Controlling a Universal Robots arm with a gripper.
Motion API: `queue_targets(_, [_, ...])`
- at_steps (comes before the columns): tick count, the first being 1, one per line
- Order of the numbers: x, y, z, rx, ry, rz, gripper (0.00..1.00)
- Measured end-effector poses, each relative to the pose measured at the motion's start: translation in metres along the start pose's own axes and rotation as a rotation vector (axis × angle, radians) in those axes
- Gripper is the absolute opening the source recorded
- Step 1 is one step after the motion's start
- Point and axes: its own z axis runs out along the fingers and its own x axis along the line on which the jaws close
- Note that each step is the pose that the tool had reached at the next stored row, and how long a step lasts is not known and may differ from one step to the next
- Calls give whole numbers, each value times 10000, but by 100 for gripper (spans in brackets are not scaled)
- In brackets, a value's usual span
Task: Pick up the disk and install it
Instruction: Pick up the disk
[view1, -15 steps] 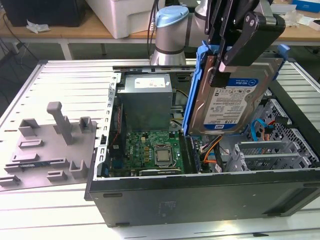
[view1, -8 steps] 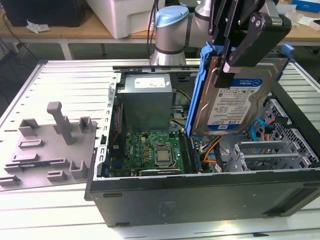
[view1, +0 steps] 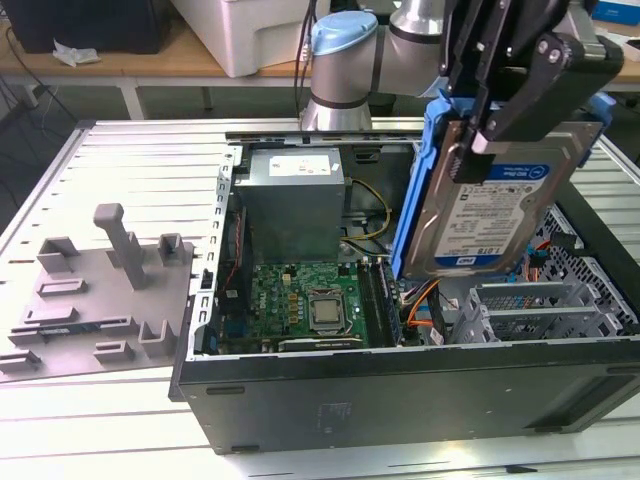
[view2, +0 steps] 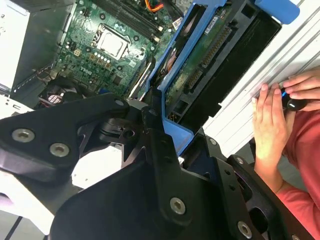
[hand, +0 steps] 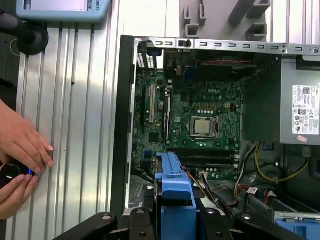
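My gripper (view1: 478, 140) has its jaws pinched on the disk (view1: 490, 215), which hangs tilted on edge above the open computer case (view1: 400, 395), toward the exterior view's right. That view gives me the silver top, its white-and-blue label (view1: 500, 200) with dark print, and the blue carrier frame (view1: 415, 190) along the edges. The second wrist view gives me the other face, a green circuit board (view2: 200, 65) inside the blue frame. The first wrist view shows the frame end-on over the motherboard (hand: 195, 125). It also shows a person's hands (hand: 20, 150) around a small black device (hand: 10, 172) on the ribbed table (hand: 85, 125).
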Motion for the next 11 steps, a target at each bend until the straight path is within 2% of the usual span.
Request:
queue_targets(5, [42, -110, -5, 134, 5, 5, 37])
queue_targets(9, [67, -201, -10, 205, 8, 7, 37])
queue_targets(10, [75, -234, -12, 225, 10, 9, 37])
queue_targets(11, [96, -333, -16, 263, 11, 10, 37])
